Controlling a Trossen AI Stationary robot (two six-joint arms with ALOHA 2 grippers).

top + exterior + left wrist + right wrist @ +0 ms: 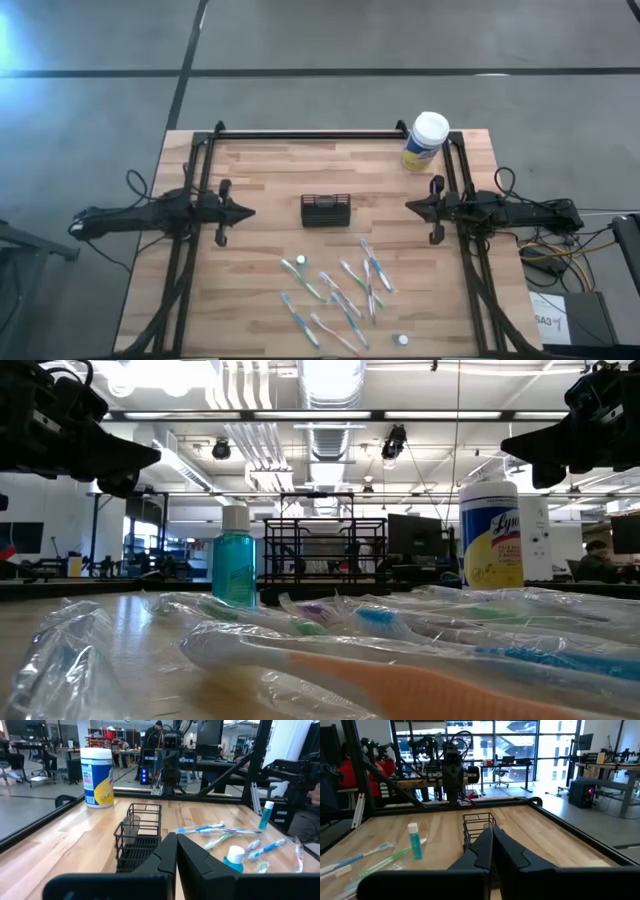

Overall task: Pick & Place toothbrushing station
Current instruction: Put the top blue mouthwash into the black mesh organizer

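The left gripper (248, 211) hangs at the table's (260, 170) left side, its jaws clenched on nothing, aimed inward at the basket (326, 210). It is moving slowly, level with its twin.

At centre stands the basket, the task's toothbrushing station: a low black wire-mesh box, upright between the two arms and apart from both. In the left wrist view a small clear cup (130, 826) seems to sit inside it; nothing else can be made out in it. Its middle spot puts it within either arm's reach.

Near of it, toward the table's front edge, wrapped toothbrushes (345, 292) lie scattered loose on the wood, with two small blue bottles (300, 262) standing among them. They look like stock waiting to be loaded into the basket.

At the far right corner stands a yellow canister (425, 141) with a white lid on, so its contents are hidden.

The right gripper (408, 206) mirrors the left from the table's right side, jaws clenched and empty, pointing at the basket.
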